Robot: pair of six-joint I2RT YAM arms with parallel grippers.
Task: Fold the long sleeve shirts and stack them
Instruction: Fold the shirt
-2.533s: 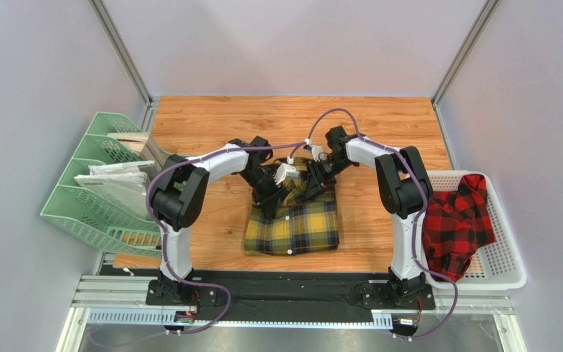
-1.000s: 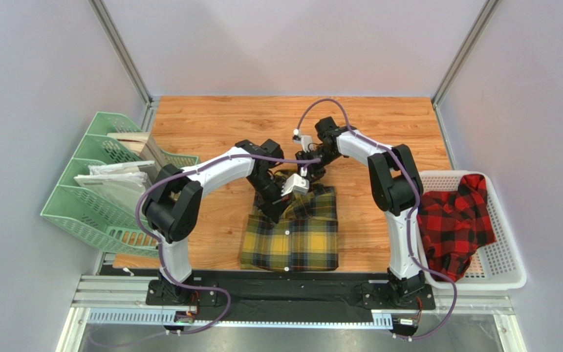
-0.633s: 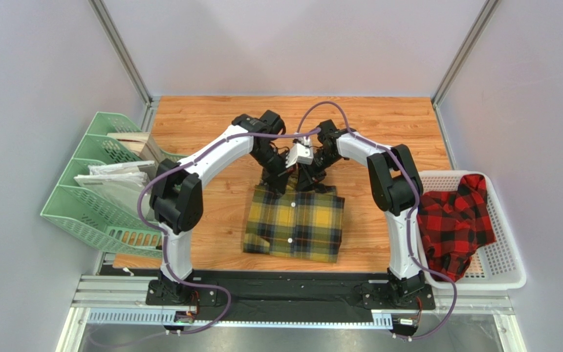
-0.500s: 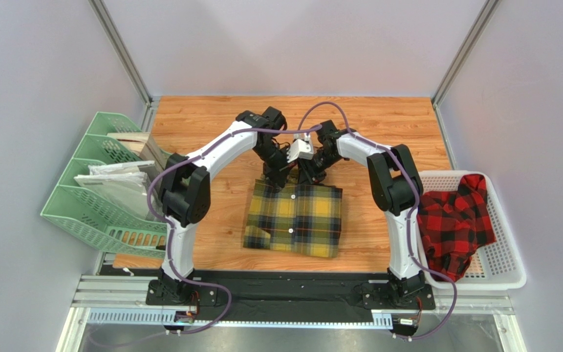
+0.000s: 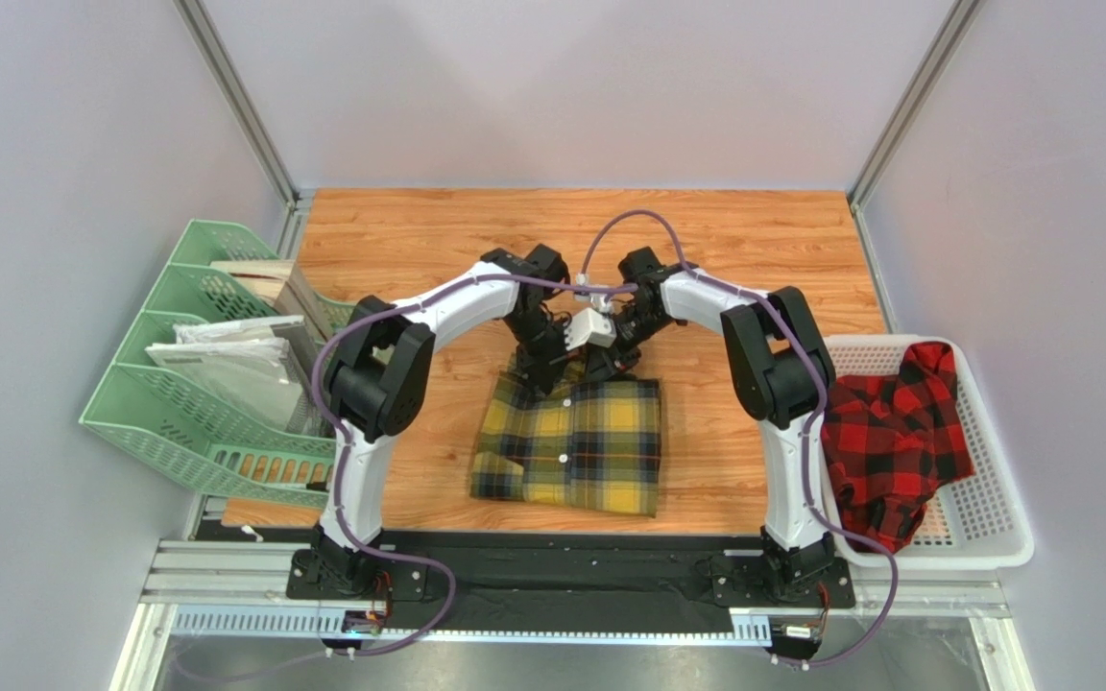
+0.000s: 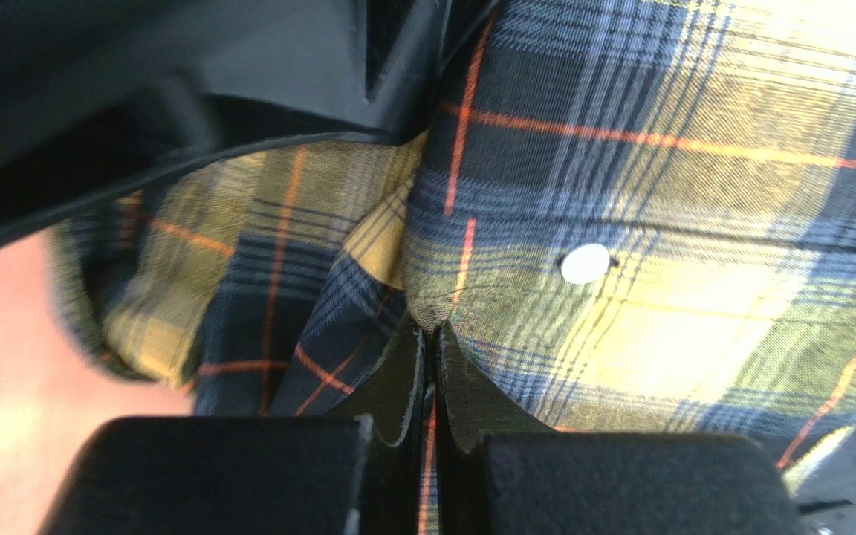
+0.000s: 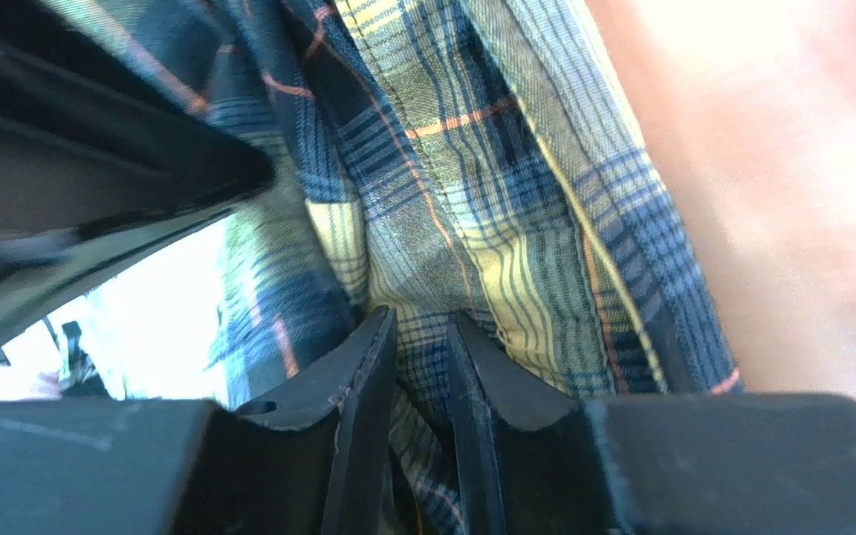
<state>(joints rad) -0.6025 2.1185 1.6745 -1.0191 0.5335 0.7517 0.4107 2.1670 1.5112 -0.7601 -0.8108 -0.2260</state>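
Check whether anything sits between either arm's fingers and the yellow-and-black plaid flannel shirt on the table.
Nothing visible does. The left fingers and the right fingers are each closed directly on a fold of the yellow-and-black plaid flannel shirt at its far edge, cloth pinched between them.

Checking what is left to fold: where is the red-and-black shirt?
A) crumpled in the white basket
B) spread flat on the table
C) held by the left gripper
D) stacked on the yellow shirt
A: the red-and-black shirt lies crumpled in the white basket, apart from the yellow shirt.
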